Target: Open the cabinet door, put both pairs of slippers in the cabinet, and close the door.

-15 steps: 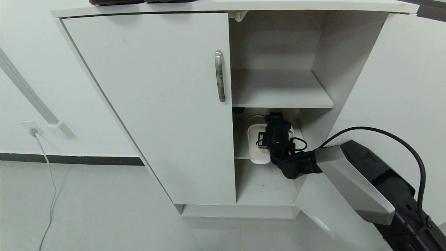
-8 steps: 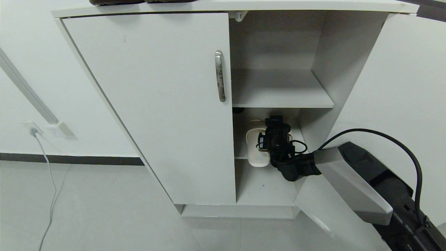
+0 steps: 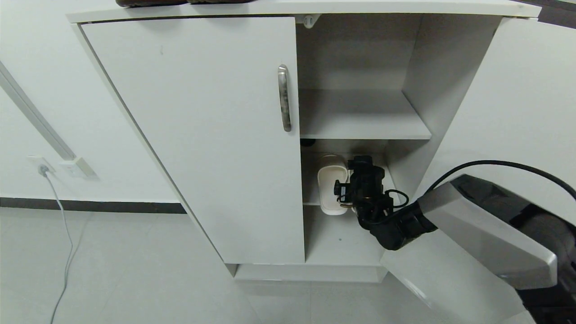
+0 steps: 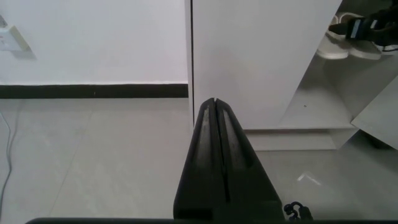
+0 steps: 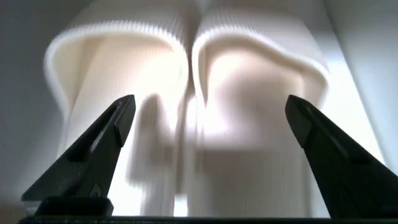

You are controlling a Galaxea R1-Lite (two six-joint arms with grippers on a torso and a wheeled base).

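A pair of white slippers (image 3: 332, 189) lies side by side on the lower shelf of the white cabinet (image 3: 360, 121), whose right door (image 3: 508, 112) stands open. My right gripper (image 3: 362, 167) reaches into that compartment just right of the visible slipper. In the right wrist view the white slippers (image 5: 193, 93) sit straight ahead, and the right gripper (image 5: 208, 124) is open, its fingers (image 5: 93, 162) spread wide and touching nothing. A dark pair of slippers (image 3: 153, 2) rests on the cabinet top. My left gripper (image 4: 215, 106) is shut and empty, hanging over the floor in front of the cabinet.
The left door (image 3: 202, 135) is closed, with a metal handle (image 3: 283, 96). The upper shelf (image 3: 360, 112) and bottom compartment (image 3: 342, 238) hold nothing. A wall socket with a cable (image 3: 42, 170) is at the left, above the pale tiled floor (image 3: 135, 279).
My right gripper has drawn back a little toward the cabinet front and shifted right. The white slippers stay on the lower shelf, slightly nearer the front than a second ago.
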